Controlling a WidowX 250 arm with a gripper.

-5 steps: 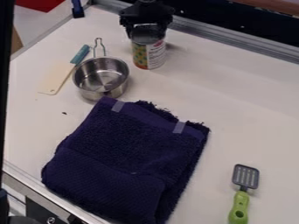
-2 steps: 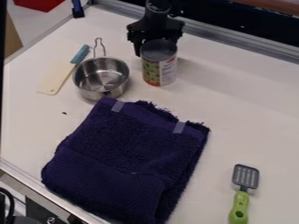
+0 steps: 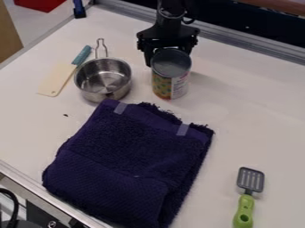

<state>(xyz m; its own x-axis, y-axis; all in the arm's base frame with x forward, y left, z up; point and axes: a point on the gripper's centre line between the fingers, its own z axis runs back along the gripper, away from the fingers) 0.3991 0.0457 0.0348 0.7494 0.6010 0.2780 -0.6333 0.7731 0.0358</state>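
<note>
Tin can [image 3: 170,83]: upright, between the sides of the black gripper [image 3: 170,59], beyond the folded towel [image 3: 128,160]
Gripper: clamped on the can
Steel saucepan [image 3: 102,80]: by towel's far corner

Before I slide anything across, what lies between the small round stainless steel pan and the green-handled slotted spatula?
The folded dark purple towel lies between the steel pan and the spatula, as the camera view shows.

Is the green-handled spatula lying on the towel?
No, the slotted spatula lies on the white tabletop, apart from the dark blue towel.
</note>
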